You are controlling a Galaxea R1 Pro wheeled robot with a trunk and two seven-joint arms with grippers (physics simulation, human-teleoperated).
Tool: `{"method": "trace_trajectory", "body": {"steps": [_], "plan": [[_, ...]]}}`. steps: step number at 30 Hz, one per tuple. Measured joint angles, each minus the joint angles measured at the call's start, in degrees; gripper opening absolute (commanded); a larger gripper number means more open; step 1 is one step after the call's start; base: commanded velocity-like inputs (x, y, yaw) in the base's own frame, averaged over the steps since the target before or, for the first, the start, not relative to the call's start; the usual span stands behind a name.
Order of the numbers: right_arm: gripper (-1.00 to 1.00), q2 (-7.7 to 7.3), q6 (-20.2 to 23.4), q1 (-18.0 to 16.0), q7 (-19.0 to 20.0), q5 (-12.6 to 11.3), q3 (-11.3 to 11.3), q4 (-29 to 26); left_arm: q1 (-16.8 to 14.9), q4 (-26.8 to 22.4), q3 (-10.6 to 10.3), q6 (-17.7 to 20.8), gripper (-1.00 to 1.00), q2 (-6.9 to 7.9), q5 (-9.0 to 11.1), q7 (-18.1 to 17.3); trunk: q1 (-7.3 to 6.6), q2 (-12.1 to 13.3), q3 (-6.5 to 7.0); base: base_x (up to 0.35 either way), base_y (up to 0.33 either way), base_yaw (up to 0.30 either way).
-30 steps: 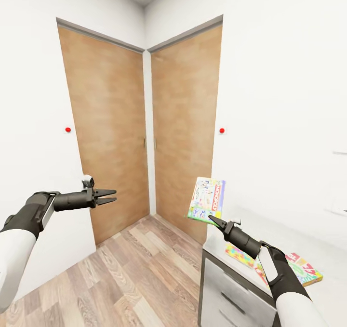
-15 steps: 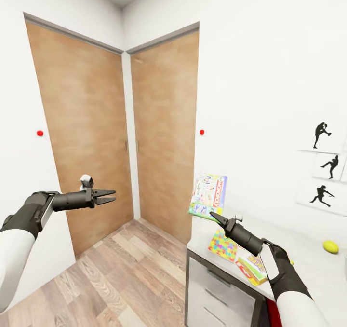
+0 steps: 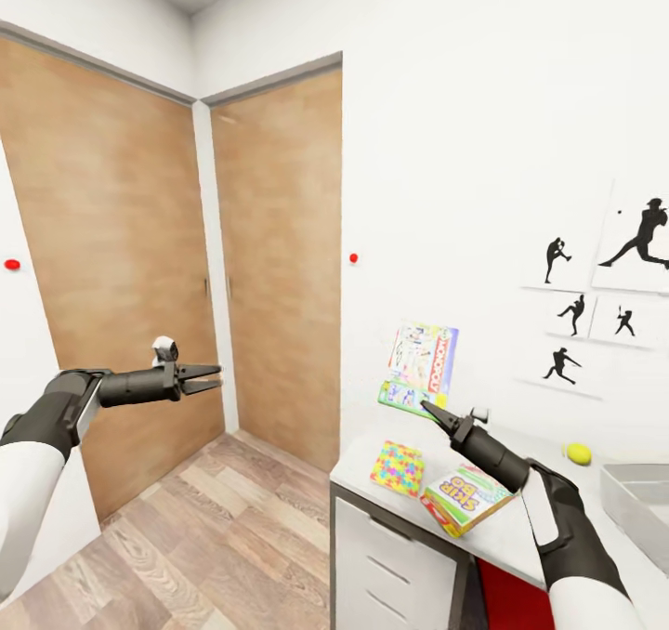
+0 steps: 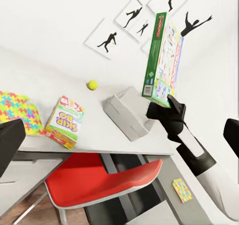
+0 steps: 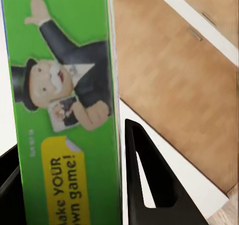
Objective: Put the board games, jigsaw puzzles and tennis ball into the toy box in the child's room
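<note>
My right gripper (image 3: 430, 410) is shut on the lower edge of a white and green board game (image 3: 425, 364), holding it upright above the table's (image 3: 520, 542) near end. Its green edge (image 5: 64, 110) sits between the fingers (image 5: 149, 185). On the table lie a jigsaw puzzle (image 3: 398, 467), a second board game (image 3: 465, 498) and, farther back, the tennis ball (image 3: 579, 453). The pale grey toy box (image 3: 641, 505) stands at the right edge. My left gripper (image 3: 210, 378) hangs open and empty out over the floor; its fingers (image 4: 10, 145) frame the table and the toy box (image 4: 128, 113).
Two wooden doors (image 3: 269, 268) meet in the corner ahead. A red chair (image 3: 506, 602) is tucked under the table beside the white drawer front (image 3: 390, 556). Wood-plank floor (image 3: 204, 537) lies open to the left. Silhouette pictures (image 3: 595, 305) hang on the wall.
The view has swung right, bringing the tennis ball, the toy box and more of the table into sight. Both arms keep their poses, and the right one still holds the board game.
</note>
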Motion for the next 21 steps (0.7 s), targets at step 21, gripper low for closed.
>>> {"method": "trace_trajectory", "body": {"steps": [21], "plan": [[-1.0, -2.81, 0.21, 1.0, 2.09, -0.08, -3.06, 0.21, 0.0, -0.02, -0.04, -0.08, 1.0, 0.08, 0.0, 0.0, 0.0, 0.0, 1.11, 0.0, 0.0, -0.254]]}}
